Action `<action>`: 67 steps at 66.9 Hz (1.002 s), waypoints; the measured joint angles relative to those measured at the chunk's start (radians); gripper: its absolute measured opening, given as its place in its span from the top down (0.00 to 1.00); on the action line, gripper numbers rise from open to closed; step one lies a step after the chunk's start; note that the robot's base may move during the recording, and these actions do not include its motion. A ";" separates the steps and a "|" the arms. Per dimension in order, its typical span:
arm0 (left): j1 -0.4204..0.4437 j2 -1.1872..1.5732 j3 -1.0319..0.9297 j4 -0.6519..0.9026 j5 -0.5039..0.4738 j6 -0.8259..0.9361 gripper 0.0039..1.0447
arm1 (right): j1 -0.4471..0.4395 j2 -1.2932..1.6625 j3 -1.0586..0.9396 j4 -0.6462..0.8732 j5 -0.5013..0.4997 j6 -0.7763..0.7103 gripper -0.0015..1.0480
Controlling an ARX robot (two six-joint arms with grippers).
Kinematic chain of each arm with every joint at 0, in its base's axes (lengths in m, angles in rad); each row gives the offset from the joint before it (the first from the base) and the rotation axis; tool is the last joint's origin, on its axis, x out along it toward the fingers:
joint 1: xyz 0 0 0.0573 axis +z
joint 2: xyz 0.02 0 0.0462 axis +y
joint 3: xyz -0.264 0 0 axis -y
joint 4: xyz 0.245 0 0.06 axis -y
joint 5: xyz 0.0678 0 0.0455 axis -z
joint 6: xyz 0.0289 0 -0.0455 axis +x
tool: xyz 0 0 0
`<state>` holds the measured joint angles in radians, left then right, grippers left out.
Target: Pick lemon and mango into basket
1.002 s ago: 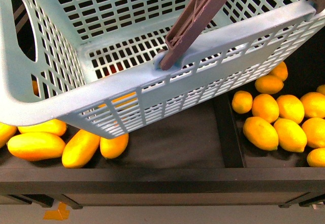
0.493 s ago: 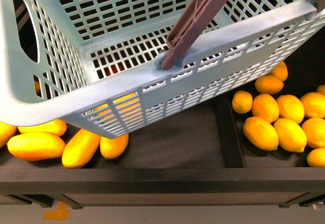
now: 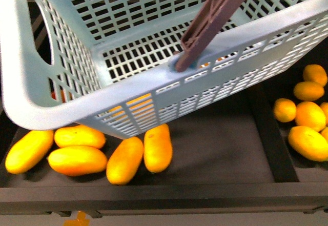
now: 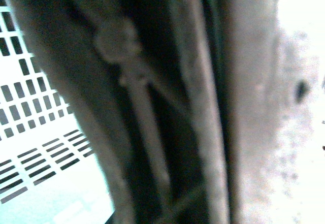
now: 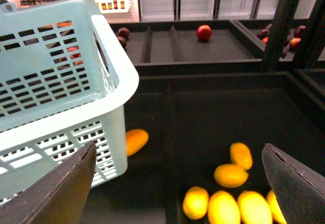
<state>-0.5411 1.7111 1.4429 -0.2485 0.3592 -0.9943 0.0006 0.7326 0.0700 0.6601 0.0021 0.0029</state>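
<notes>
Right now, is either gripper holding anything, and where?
Right gripper: open, empty. Left gripper: cannot tell; its blurred view shows the basket's brown handle close up.

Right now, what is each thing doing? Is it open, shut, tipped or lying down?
Basket: tilted, not level.
Brown handle: swung up.
Right gripper: open, holding nothing.
Long yellow fruits: lying loose in the left compartment, outside the basket.
Lemons: lying loose in the right compartment, outside the basket.
Red fruit: sitting on the far shelf.
</notes>
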 joint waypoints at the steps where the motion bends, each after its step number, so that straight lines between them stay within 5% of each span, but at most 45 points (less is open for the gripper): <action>1: 0.000 0.000 0.000 0.000 -0.001 0.000 0.86 | 0.000 0.001 0.000 0.000 0.000 0.000 0.08; 67: 0.011 -0.002 0.000 0.000 -0.002 0.002 0.86 | 0.000 0.001 0.000 -0.010 0.005 0.005 0.08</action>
<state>-0.5297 1.7096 1.4429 -0.2489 0.3576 -0.9924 0.0010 0.7334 0.0700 0.6502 0.0067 0.0082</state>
